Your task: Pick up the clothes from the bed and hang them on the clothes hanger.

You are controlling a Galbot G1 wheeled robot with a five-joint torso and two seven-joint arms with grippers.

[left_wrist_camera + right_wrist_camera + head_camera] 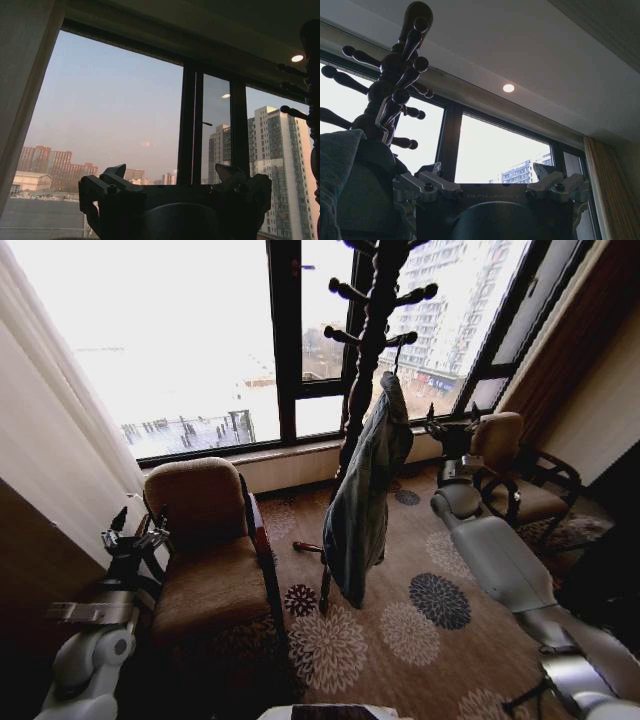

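The clothes, a light-blue denim jacket, hang from a peg of a dark wooden coat stand in front of the window. The thin hook of the clothes hanger shows above the collar, caught on a peg; its hook and the jacket's shoulder also show in the right wrist view. My right gripper is open and empty just right of the jacket, apart from it. My left gripper is open and empty, far left beside the armchair. The bed is out of view.
A brown armchair stands left of the coat stand and another chair at the right by the window. Patterned carpet lies between them. A curtain hangs at the left.
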